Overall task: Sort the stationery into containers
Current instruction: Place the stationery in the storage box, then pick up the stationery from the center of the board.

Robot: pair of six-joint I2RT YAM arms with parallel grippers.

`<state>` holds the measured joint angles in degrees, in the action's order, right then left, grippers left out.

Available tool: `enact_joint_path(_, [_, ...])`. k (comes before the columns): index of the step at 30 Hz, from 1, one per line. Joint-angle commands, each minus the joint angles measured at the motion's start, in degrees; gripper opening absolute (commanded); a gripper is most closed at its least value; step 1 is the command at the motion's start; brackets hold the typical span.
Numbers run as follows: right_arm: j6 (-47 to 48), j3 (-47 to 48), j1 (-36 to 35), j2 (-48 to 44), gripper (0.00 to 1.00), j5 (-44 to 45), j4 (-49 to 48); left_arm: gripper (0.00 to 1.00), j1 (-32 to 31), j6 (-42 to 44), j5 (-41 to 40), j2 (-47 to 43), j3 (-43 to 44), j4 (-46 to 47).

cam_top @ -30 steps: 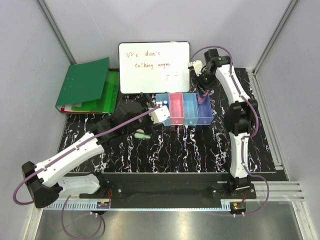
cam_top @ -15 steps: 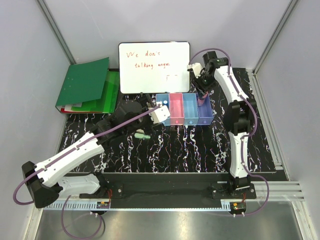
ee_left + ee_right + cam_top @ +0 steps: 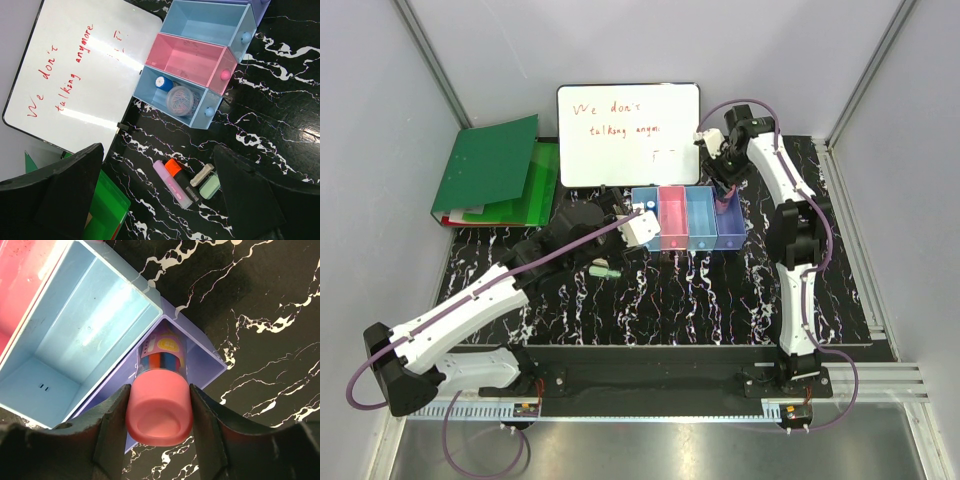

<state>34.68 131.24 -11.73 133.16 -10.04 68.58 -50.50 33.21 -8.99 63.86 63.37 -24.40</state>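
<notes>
**Pink-capped tube (image 3: 161,360), tip in purple bin (image 3: 202,360)**

Right jaws clamped on its cap, bin directly beneath them. I judge it light, stiff, slick; the barrel is a safer hold than the cap. Left jaws apart above markers (image 3: 172,182).

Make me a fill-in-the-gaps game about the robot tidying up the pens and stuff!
1. The right gripper holds a tube with a ____ cap.
2. The tube points down into the end bin, which is coloured ____.
3. The bottle beside the clear round box has a ____ cap.
4. On the table, the orange marker lies against another marker, coloured ____.

Missing words: pink, purple, blue, pink.
</notes>
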Motion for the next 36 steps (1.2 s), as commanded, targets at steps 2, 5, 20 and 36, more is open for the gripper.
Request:
enact_joint_path(2, [0.7, -1.0, -0.5, -5.5, 0.60, 1.7, -0.5, 0.99, 0.4, 0.1, 0.6, -0.7, 2.3, 1.4])
enact_joint_path(5, [1.0, -1.8, -0.5, -6.3, 0.78, 2.1, -0.5, 0.99, 0.3, 0.0, 0.6, -0.7, 2.7, 1.3])
enact_joint_path(20, [-1.5, 6.6, -0.5, -11.6, 0.91, 4.1, 1.9, 0.99, 1.1, 1.6, 0.2, -2.5, -0.8, 0.8])
enact_joint_path(36, [-8.7, -5.2, -0.5, -39.5, 0.95, 6.4, -3.2, 0.99, 3.9, 22.7, 7.7, 0.2, -15.8, -1.3])
